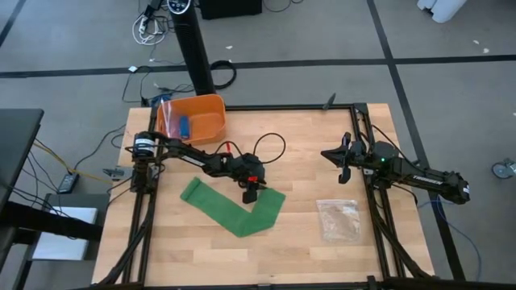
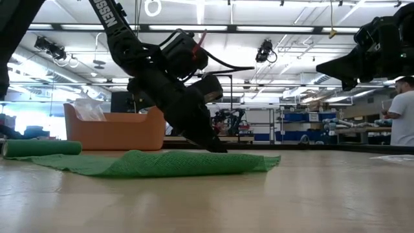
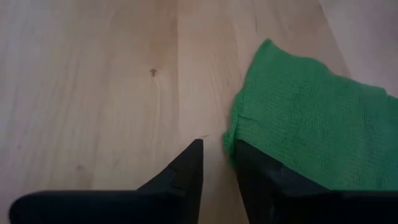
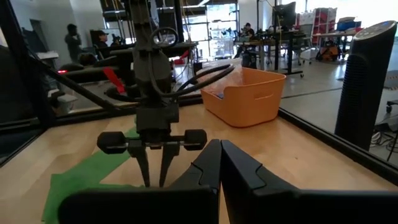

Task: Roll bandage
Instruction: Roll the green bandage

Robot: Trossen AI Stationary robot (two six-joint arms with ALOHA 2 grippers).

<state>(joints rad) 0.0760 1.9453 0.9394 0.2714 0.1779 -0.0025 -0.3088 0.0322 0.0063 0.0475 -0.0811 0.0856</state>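
My left gripper (image 1: 252,193) is down at the middle of the pale wooden table (image 1: 306,250), its tips at the upper edge of the long flat strip of bright green stretchy fabric, the bandage (image 1: 234,211). In my left wrist view the two dark fingers (image 3: 183,174) stand a narrow gap apart, with the corner of the bandage (image 3: 305,124) lying against the inner side of one finger and over its outer side; bare wood shows in the gap, so the fingers are partly apart and I cannot tell whether they pinch any fabric. From above the bandage lies flat on the table in a V shape, one leg running toward my left side and the other, wider leg ending just beside my left gripper. At table height the fabric (image 2: 155,163) looks slightly rumpled, and its far end is a small green roll (image 2: 40,148) lying on the wood near the orange plastic bin (image 2: 116,129). That bin (image 1: 197,119) sits at the far left corner of the table. A clear crinkled plastic bag (image 1: 339,219) lies flat on the right half, well apart from the bandage. My right gripper (image 1: 343,161) hangs above the far right part of the table, its fingers (image 4: 214,165) pressed together on nothing.
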